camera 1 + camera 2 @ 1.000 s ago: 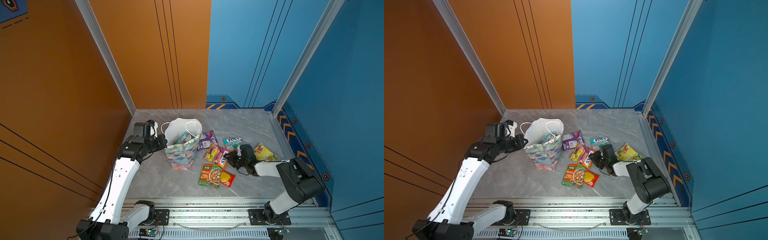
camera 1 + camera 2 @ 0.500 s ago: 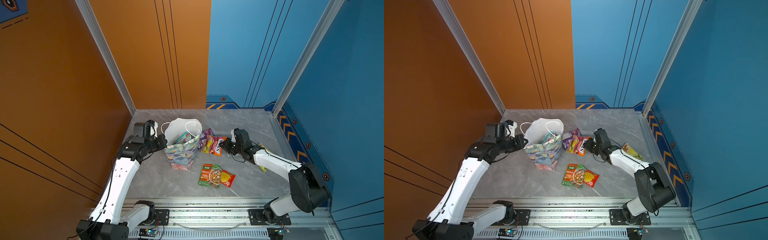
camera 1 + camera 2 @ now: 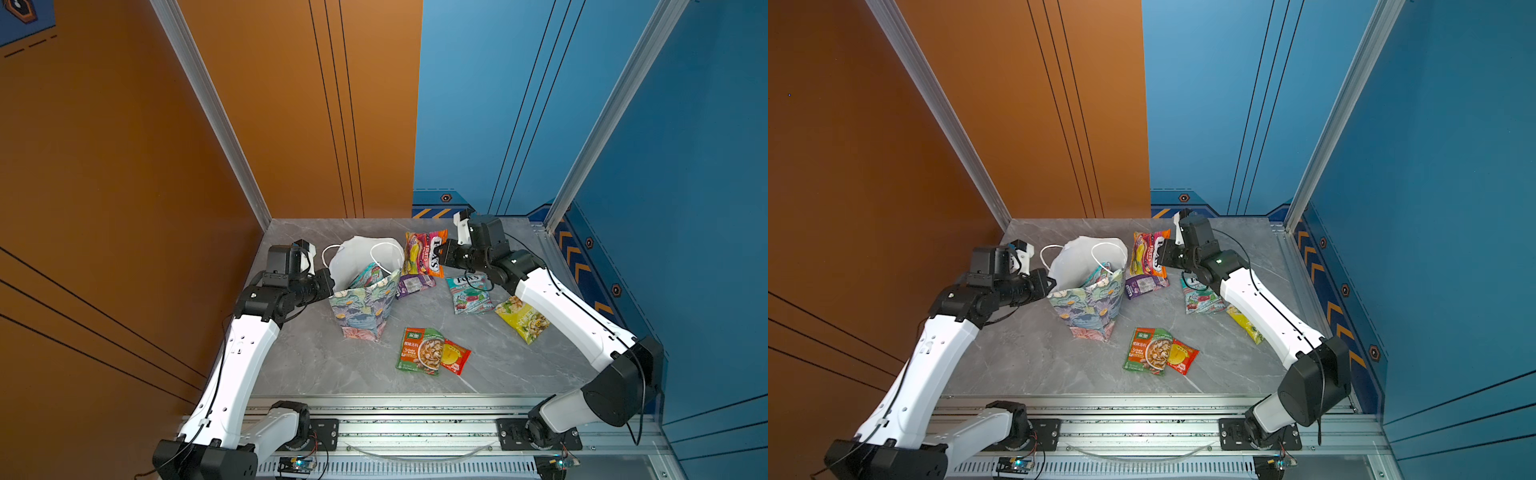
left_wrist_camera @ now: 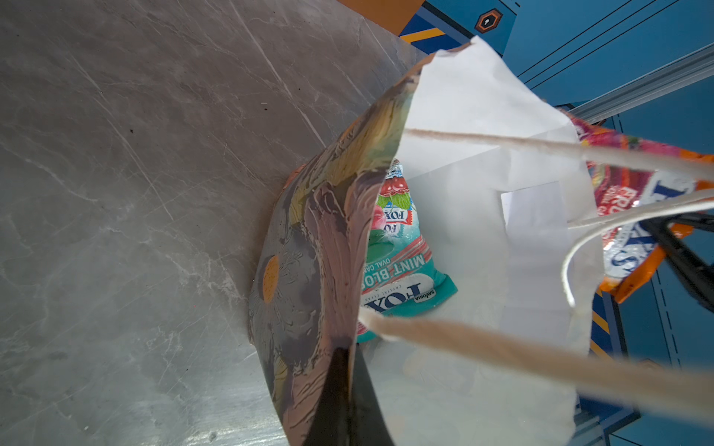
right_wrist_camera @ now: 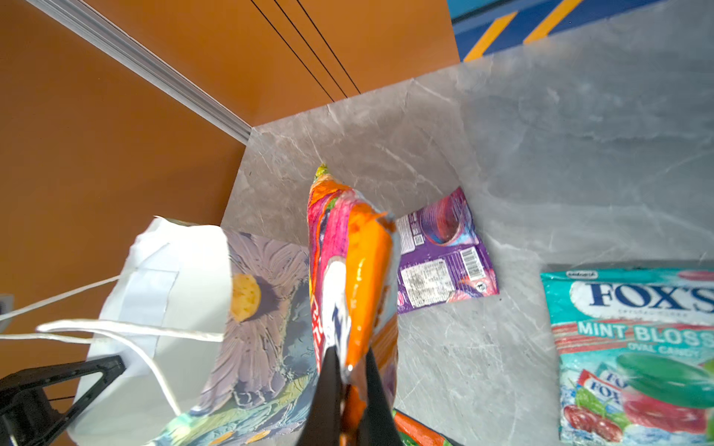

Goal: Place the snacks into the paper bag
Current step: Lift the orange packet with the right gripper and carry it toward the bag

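right gripper point(image 3: 441, 254) pinching orange FOX'S packet point(image 3: 424, 252), held upright off table point(image 3: 316, 357), just beside paper bag point(image 3: 365, 305) mouth, left gripper point(image 3: 331, 282) clamped on bag rim, teal packet point(image 4: 402, 270) inside bag, purple packet point(image 3: 415, 284), mint packet point(image 3: 469, 293), yellow-green sachet point(image 3: 521, 318), green-orange sachet point(image 3: 419, 351), red sachet point(image 3: 455, 356) flat on table

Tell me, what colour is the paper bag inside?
White. The paper bag shows it best in the left wrist view.

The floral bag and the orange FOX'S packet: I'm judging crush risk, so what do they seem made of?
Floral bag: apparently paper, matte print, white lining holding sharp creases. Orange FOX'S packet: probably plastic film, glossy, with glare and crinkles.
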Robot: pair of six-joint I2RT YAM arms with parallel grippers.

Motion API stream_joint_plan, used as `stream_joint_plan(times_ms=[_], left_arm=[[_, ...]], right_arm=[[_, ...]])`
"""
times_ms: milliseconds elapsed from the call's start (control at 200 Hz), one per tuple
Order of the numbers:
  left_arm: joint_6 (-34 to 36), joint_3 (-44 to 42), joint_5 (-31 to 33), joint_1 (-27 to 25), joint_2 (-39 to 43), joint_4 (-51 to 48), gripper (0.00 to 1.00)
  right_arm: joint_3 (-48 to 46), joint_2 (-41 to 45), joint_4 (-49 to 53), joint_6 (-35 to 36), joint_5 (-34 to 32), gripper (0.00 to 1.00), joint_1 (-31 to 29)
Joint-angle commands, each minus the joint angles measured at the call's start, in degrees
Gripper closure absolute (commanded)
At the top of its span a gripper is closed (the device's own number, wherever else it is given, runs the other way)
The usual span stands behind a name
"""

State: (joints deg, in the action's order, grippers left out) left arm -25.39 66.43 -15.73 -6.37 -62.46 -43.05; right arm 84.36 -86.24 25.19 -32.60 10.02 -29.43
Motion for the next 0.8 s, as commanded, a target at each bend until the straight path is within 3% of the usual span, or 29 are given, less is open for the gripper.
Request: stream_joint_plan(times_ms=[0, 521, 791], left_arm=[[-0.21, 0.04, -1.97, 0.48, 0.58, 1.99, 1.00], [-0.45, 0.02, -2.29, 0.40, 0.32, 1.99, 1.00], [-0.45, 0.14, -2.28, 0.44, 0.23, 2.00, 1.00]], right_arm=[[7.25, -0.38, 4.10, 6.38, -3.70, 1.00, -0.67], [41.48, -17.59, 10.61, 17.02, 0.93, 1.00, -7.13], [46.94, -20.23, 16.21, 24.03, 4.53, 1.00, -10.30]])
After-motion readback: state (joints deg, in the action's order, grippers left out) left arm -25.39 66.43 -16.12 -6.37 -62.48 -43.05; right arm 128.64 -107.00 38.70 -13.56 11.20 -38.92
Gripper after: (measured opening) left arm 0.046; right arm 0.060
